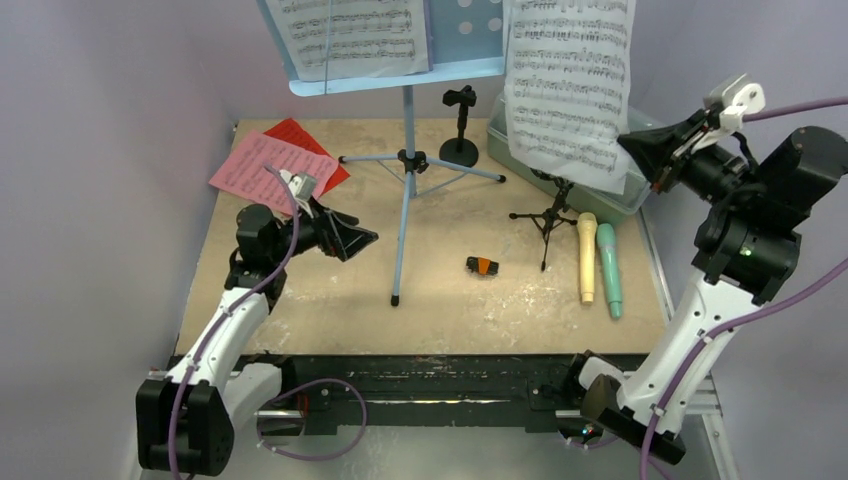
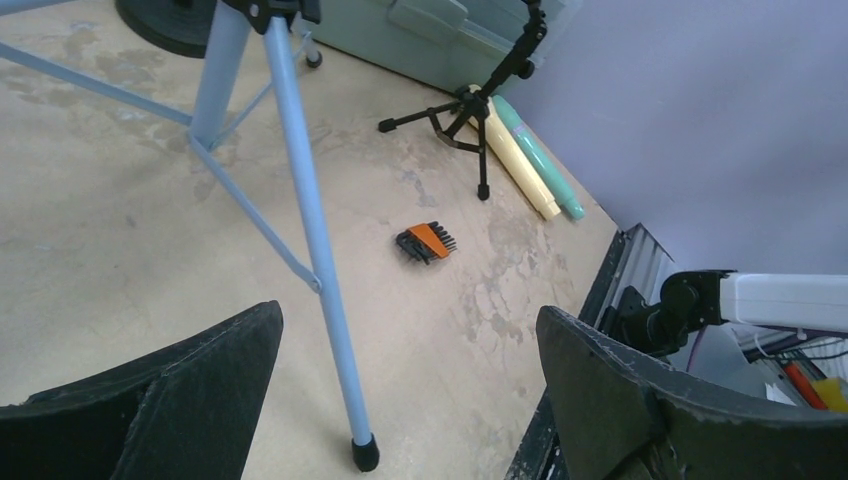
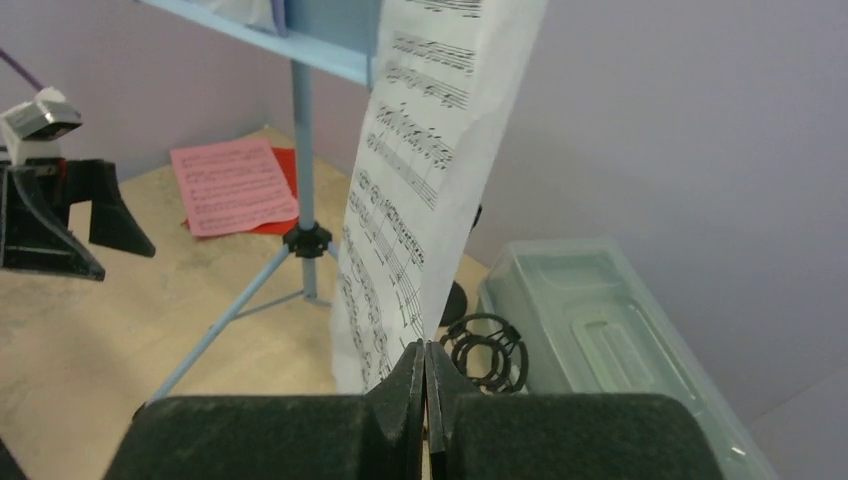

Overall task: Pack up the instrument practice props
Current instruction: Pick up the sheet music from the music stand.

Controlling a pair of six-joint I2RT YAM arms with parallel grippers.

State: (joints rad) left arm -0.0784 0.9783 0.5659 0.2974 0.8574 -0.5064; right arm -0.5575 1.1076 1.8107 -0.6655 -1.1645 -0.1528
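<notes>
Gripping white page (image 3: 415, 190) edge, right pincer (image 3: 425, 372)

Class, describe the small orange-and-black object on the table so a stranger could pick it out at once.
Find the tall pale-blue music stand mid-table. Between its front leg and the small black tripod to the right lies the small object. It alone is orange and black, and much shorter than the cream microphone and teal microphone beyond.
</notes>
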